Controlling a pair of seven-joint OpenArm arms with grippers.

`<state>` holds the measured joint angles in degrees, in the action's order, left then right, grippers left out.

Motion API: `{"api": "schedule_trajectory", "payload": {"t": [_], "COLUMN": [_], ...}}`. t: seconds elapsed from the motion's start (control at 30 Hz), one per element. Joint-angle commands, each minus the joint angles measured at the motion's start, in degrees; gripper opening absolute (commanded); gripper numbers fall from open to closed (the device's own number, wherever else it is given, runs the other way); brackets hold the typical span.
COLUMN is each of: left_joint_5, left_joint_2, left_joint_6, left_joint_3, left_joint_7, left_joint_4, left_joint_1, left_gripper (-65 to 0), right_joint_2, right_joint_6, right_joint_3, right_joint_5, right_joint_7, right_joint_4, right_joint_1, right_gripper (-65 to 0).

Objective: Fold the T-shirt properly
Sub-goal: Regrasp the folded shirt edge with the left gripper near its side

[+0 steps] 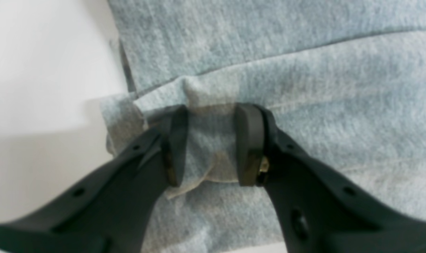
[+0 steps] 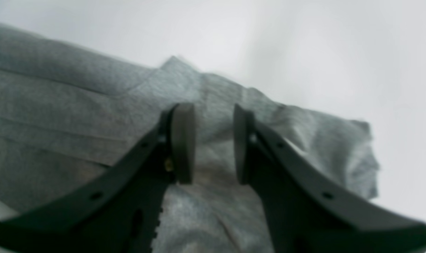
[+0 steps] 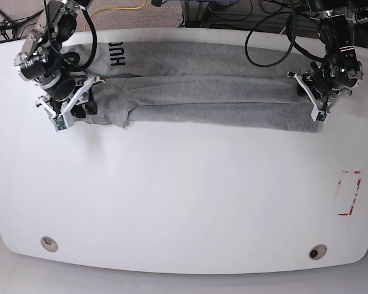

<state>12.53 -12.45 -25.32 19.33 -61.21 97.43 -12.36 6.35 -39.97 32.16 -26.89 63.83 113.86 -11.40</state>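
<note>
- The light heather-grey cotton T-shirt lies as a long narrow band across the far side of the white table, its long axis running side to side.
- The left claw sits at one end, pinching a bunched fold of cloth.
- At the opposite end, the right claw straddles fabric, jaws narrow; a firm grip cannot be confirmed.
- Each arm is nearer its own end.
</note>
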Motion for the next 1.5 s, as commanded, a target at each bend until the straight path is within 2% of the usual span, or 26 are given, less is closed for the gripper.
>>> {"api": "schedule_trajectory", "payload": {"t": [0.0, 0.27, 0.43, 0.63, 0.83, 1.13, 1.3, 1.47], "left_joint_5": [-1.33, -1.33, -1.41, -1.41, -1.41, -1.41, -1.41, -1.41], "left_joint_2": [-0.61, -0.70, -0.70, -0.70, -0.70, -0.70, -0.70, -0.70], "left_joint_6": [0.31, 0.31, 0.31, 0.31, 0.31, 0.31, 0.31, 0.31], "left_joint_3": [0.23, 0.32, 0.40, 0.49, 0.49, 0.32, 0.32, 0.23], "left_joint_7": [-1.25, -1.25, -1.25, -1.25, -1.25, -1.25, -1.25, -1.25], "left_joint_4": [0.20, 0.20, 0.20, 0.20, 0.37, 0.37, 0.20, 0.20], "left_joint_1": [0.18, 0.18, 0.01, 0.01, 0.01, 0.10, 0.18, 0.18], "left_gripper": [-44.6, -44.6, -44.6, -44.6, -44.6, -44.6, -44.6, -44.6], "right_joint_2": [0.02, -0.50, 0.11, 0.38, 0.02, -0.94, -1.12, -1.12], "right_joint_6": [-0.03, -0.03, -0.03, -0.03, -0.03, -0.03, -0.03, -0.03], "right_joint_3": [-2.05, -2.23, 2.69, 6.47, 6.04, 6.04, 4.01, 0.94], "right_joint_5": [2.50, 11.91, 15.33, 15.25, 14.89, 8.57, 7.33, 10.06], "right_joint_7": [-2.69, -4.62, -4.89, -4.71, -4.62, -3.83, -3.75, -3.83], "right_joint_4": [-0.85, -5.34, -5.51, -2.44, 2.22, 2.49, 1.61, -2.52], "right_joint_1": [0.37, 0.10, -0.25, -3.24, -5.52, -4.38, -2.54, 0.01], "right_gripper": [-50.3, -51.0, -51.0, -50.9, -50.7, -50.7, -50.7, -51.0]}}
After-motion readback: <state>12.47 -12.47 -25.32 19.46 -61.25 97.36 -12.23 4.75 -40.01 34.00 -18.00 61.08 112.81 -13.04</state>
